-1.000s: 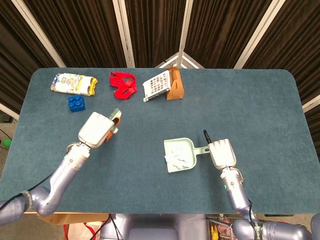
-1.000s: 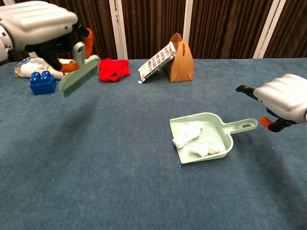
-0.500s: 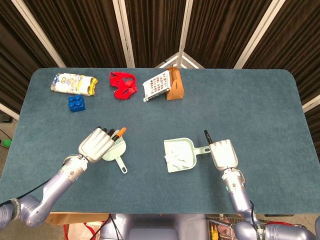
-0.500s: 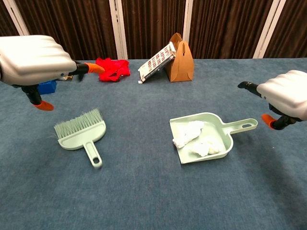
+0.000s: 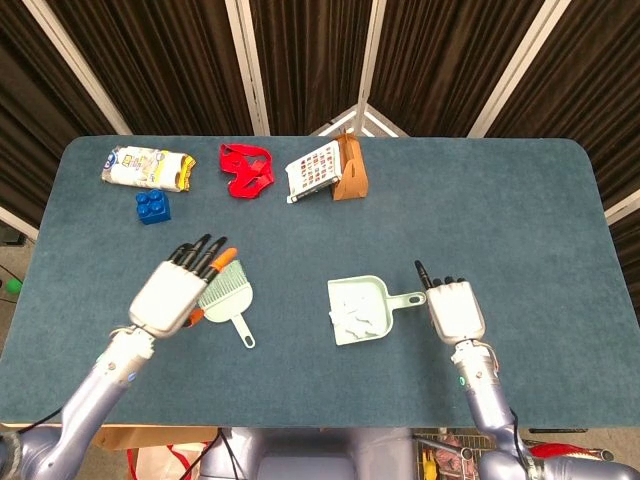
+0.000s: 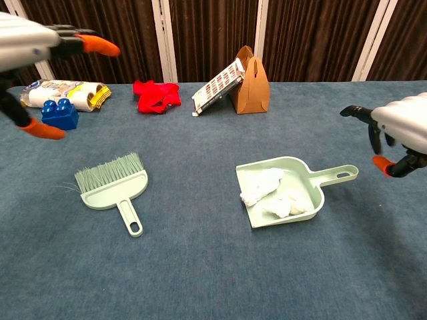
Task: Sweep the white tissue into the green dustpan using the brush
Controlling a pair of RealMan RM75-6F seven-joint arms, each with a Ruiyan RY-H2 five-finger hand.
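We see the brush (image 6: 113, 185) lying flat on the blue surface (image 5: 520, 200), bristles toward the far edge and handle toward us, with nothing gripping it. Our left robot hand (image 5: 178, 290) hovers just beside and partly over it in the head view, fingers spread and holding nothing. The green dustpan (image 6: 283, 190) sits to the right of the brush, well apart from it, and the white tissue (image 6: 270, 191) lies crumpled inside its tray. Our right robot hand (image 5: 455, 308) hangs near the tip of the dustpan's handle without touching it, fingers apart and empty. Along the far side sit a blue block (image 5: 152, 206), a snack packet (image 5: 147, 168), a red cloth (image 5: 246, 170) and a brown paper bag (image 5: 350, 172).
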